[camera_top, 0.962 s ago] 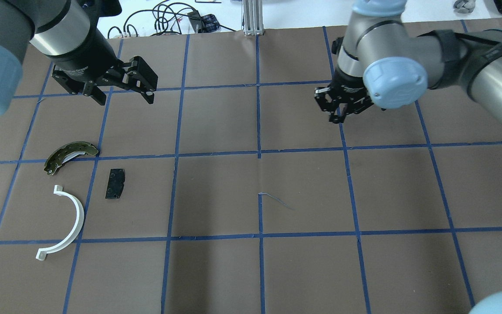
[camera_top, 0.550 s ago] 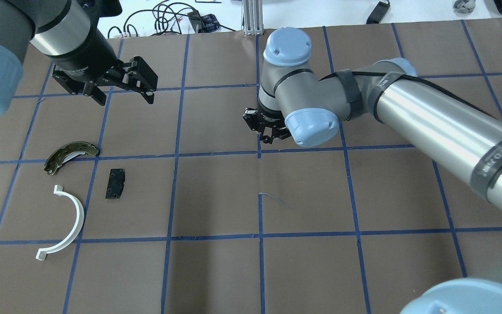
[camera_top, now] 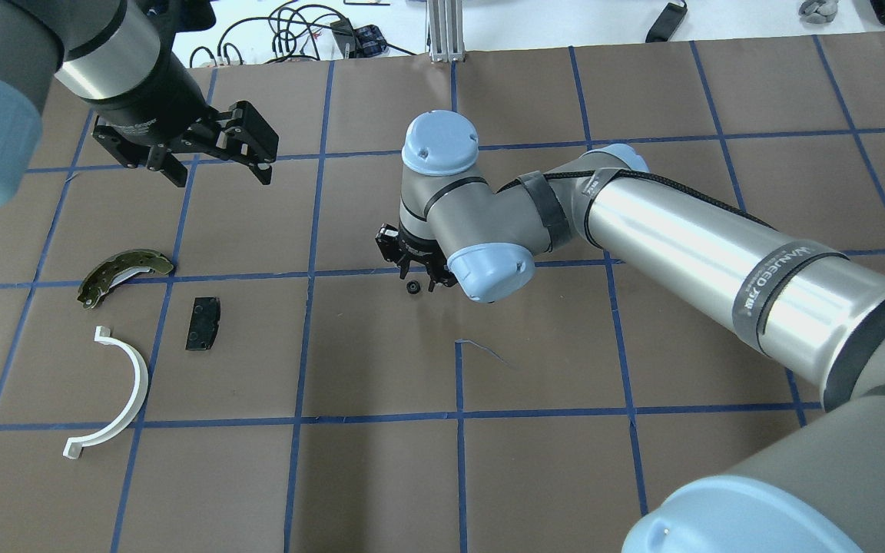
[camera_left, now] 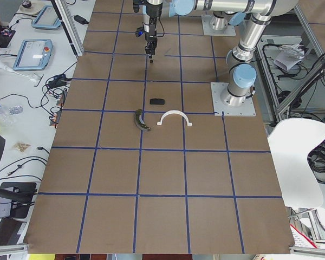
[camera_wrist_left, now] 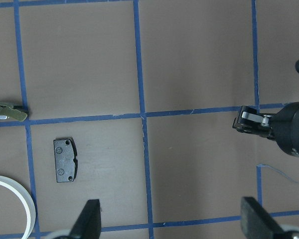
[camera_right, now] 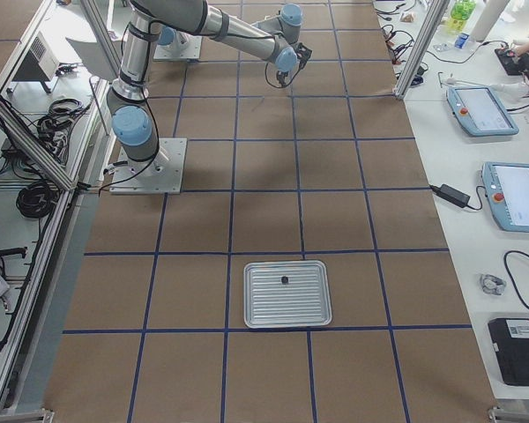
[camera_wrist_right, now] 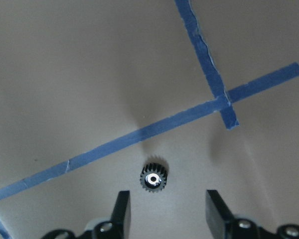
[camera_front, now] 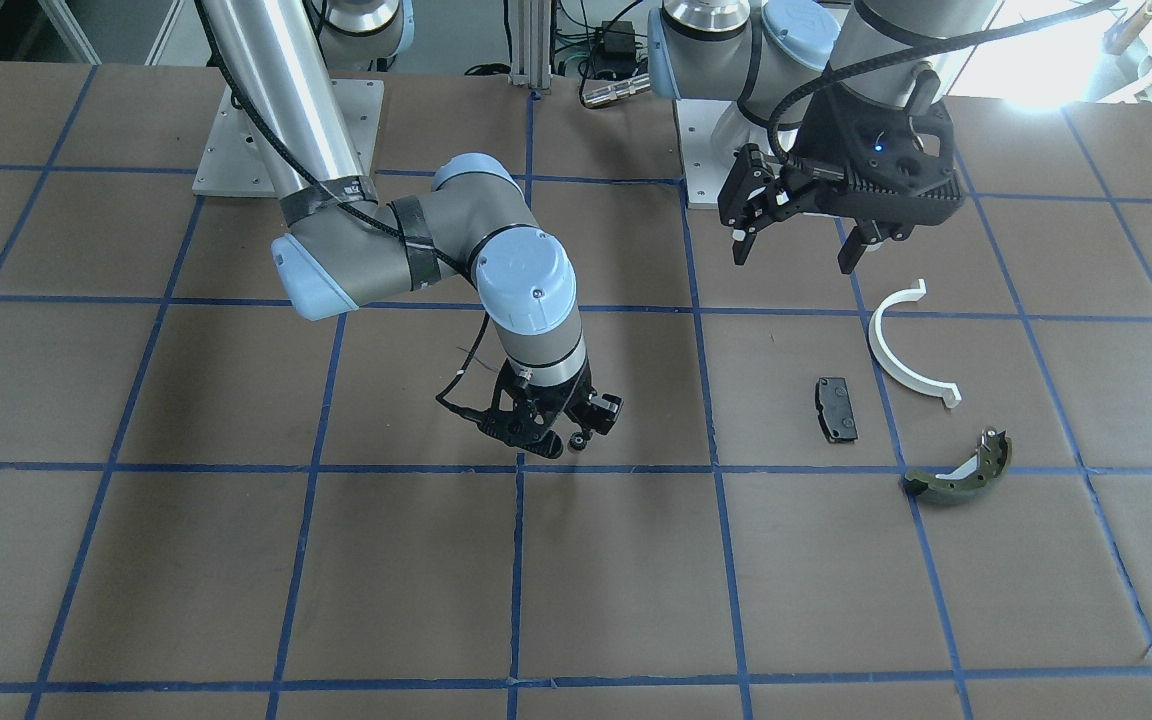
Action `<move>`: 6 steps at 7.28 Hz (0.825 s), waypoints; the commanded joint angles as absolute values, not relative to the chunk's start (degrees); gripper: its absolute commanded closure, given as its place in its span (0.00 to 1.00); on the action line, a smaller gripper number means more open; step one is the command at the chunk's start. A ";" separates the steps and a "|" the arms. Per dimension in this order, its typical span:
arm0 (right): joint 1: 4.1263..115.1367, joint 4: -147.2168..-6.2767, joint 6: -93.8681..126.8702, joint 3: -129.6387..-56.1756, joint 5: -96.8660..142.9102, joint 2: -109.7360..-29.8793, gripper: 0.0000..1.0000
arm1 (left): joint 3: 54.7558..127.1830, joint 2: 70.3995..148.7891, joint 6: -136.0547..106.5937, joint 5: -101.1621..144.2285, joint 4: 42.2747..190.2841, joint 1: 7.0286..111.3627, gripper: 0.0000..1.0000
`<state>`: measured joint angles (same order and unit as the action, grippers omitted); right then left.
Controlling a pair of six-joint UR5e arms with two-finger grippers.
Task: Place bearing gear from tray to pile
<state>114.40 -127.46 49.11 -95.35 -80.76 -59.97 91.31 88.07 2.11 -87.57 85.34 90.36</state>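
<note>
The gear (camera_wrist_right: 153, 179) seems to lie flat on the paper (camera_wrist_right: 65, 74), bore up, just beside a tape line (camera_wrist_right: 179, 122) at mid-table. It is well apart from the pile: pad (camera_top: 203, 323), clip (camera_top: 134, 384) and shoe (camera_top: 124, 273). The right gripper (camera_wrist_right: 164, 199) hangs over it, jaws apart, holding nothing. The left gripper (camera_top: 221, 173) is spread wide, empty. The gear looks small, light and stiff, and apt to roll, so pinch it across the teeth.

A robotics lab: 2 teach pendants (camera_right: 481, 111), cables (camera_top: 289, 27), aluminium framing (camera_top: 446, 31) beside a blue-taped table (camera_right: 353, 220)
</note>
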 commanded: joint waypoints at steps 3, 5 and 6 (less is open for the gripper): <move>106.74 -120.44 36.26 -94.83 -82.78 -64.31 0.00 | 92.28 89.29 0.53 -87.71 85.25 91.23 0.00; 96.13 -110.61 16.00 -94.83 -85.08 -69.84 0.00 | 93.77 91.74 -4.87 -87.54 84.73 93.67 0.00; 89.63 -108.65 3.38 -94.92 -85.25 -72.31 0.00 | 96.74 94.37 -9.53 -88.15 78.37 97.35 0.00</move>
